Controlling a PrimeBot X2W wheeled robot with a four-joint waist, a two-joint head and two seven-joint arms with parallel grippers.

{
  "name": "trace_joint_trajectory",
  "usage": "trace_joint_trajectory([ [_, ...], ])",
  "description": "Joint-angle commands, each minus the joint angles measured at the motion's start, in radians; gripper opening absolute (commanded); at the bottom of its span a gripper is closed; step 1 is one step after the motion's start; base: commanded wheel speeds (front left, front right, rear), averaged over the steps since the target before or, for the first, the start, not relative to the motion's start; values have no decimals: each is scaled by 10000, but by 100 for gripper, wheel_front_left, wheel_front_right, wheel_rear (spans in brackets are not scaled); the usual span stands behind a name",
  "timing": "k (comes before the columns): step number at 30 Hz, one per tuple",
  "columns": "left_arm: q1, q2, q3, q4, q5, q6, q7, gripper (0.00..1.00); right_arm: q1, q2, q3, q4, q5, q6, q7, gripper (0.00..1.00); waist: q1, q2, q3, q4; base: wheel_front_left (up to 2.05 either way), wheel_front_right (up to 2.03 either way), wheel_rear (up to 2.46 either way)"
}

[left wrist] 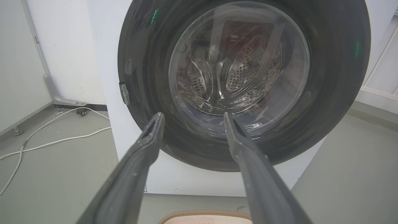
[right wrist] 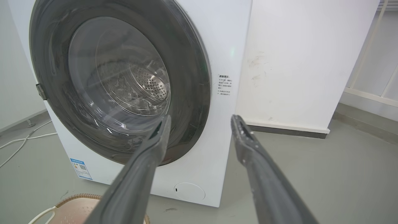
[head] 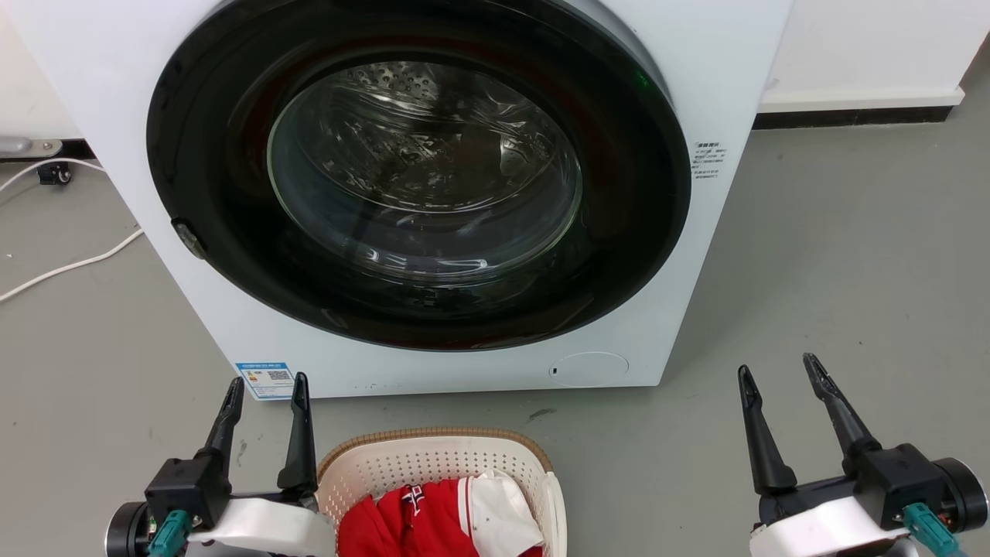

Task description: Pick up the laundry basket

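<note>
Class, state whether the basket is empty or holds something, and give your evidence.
Not empty: red and white clothes lie inside the basket. How full, cannot tell: the picture's edge cuts it off.

The left hand (head: 267, 381) and right hand (head: 777, 363) are each showing two long dark fingers (head: 298, 433) on a black block (head: 189, 483); white shells (head: 263, 526) are covering the wrists; teal plugs (head: 172, 532) are jutting beside black caps (head: 963, 483).
</note>
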Motion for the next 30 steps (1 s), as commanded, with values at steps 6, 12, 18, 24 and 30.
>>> trace_joint_trajectory([
  [6,146,35,15,-95,656,76,-189,100,146,-26,15,-161,-481,-3,-187,100,-1,0,3,-17,0,0,0],
  [12,197,36,41,-93,928,90,-254,100,183,-26,-82,-220,-507,-5,-245,100,-1,0,21,-51,0,0,0],
  [18,194,35,48,-38,914,129,-245,100,181,-25,-153,-157,-170,-5,-245,100,-1,0,37,-70,0,0,0],
  [24,208,35,51,-10,919,166,-245,100,185,-25,-257,-38,183,-5,-244,100,-1,0,41,-70,0,0,0],
  [30,211,35,63,6,979,206,-245,100,153,-25,-252,65,520,-5,-241,100,-1,0,31,-61,0,0,0],
])
